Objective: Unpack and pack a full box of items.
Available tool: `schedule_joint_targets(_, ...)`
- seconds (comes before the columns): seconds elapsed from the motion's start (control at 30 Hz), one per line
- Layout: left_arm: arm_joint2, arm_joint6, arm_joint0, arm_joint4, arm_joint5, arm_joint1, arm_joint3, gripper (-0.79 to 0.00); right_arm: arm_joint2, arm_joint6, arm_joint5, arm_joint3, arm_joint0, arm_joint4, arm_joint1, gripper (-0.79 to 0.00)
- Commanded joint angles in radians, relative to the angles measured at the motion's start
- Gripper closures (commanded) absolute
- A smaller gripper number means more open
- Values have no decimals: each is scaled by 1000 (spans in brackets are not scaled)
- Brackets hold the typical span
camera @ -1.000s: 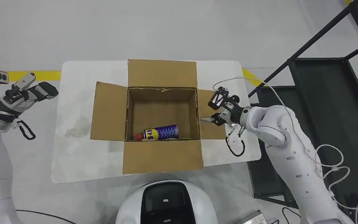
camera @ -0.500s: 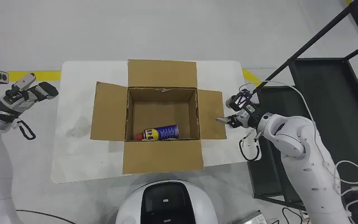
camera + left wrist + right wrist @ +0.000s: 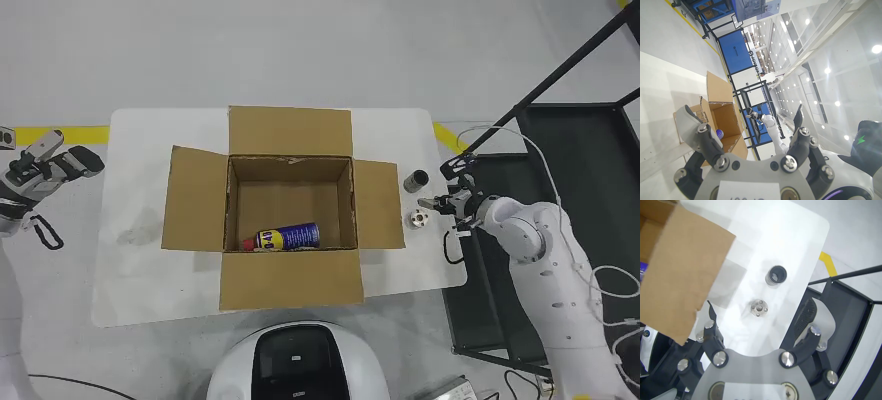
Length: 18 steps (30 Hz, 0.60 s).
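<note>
Open cardboard box (image 3: 290,130) on table (image 3: 140,160), spray can (image 3: 285,237) inside, blue-yellow label too small to read, right claw (image 3: 760,305) spread beside metal flange (image 3: 418,217), left claw (image 3: 742,109) spread

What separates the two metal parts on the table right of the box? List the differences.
The sleeve is a taller hollow cylinder with one wide dark bore; the flanged disc is flat, with small holes round a central one. The sleeve looks darker, the disc brighter. The sleeve sits farther from the robot than the disc. Both are round metal, standing apart on the table.
</note>
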Motion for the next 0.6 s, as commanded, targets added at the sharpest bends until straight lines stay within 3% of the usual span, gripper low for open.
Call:
schedule_joint_targets(0.0,0,0,0,0,0,0,0,-785,-21,-14,20,58,17,-27,-2,-785)
schedule_joint_targets(0.57,0,0,0,0,0,0,0,-785,-237,-9,74,360,188,-40,-39,-785)
